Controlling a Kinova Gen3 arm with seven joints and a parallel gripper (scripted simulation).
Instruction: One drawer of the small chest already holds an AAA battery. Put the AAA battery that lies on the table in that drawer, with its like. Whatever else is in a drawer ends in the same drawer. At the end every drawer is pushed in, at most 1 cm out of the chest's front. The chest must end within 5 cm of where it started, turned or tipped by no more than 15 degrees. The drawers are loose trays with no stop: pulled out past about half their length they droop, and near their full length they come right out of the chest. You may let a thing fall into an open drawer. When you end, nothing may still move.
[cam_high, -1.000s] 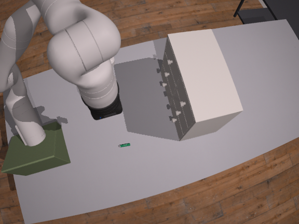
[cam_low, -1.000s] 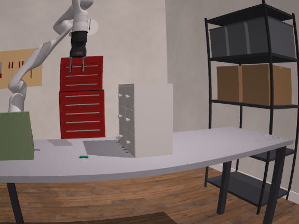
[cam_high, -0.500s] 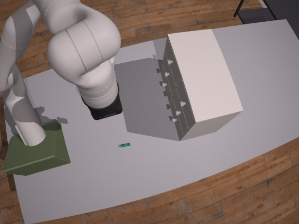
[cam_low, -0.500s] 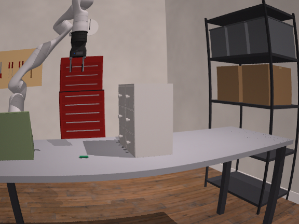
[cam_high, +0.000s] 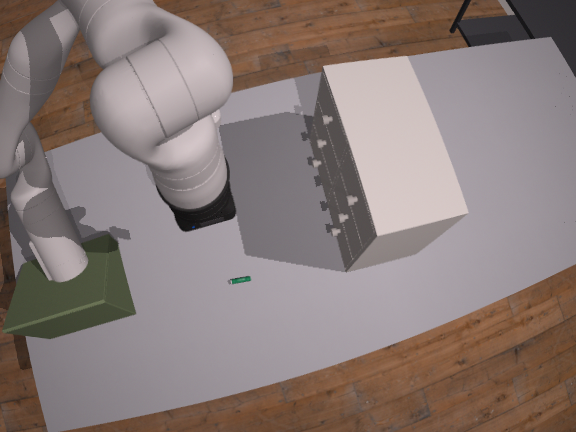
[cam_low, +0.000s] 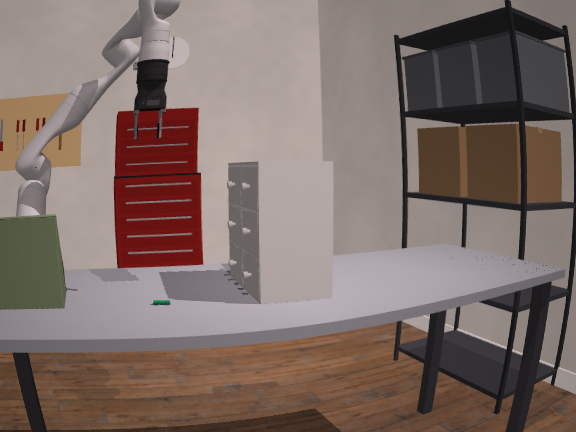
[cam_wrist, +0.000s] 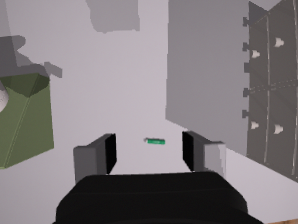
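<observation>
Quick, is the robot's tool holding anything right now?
Tool: open wide and holding nothing, high above the grey table; the small green AAA battery lies on the table below it.

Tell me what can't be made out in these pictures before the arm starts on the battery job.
- Drawer contents: all drawers of the chest are shut, so every view hides which one holds the other battery.
- Battery markings and polarity: too small in all views.
- Gripper: open and empty; in the top view the wrist hides its fingers.
- Chest back: hidden in every view.
</observation>
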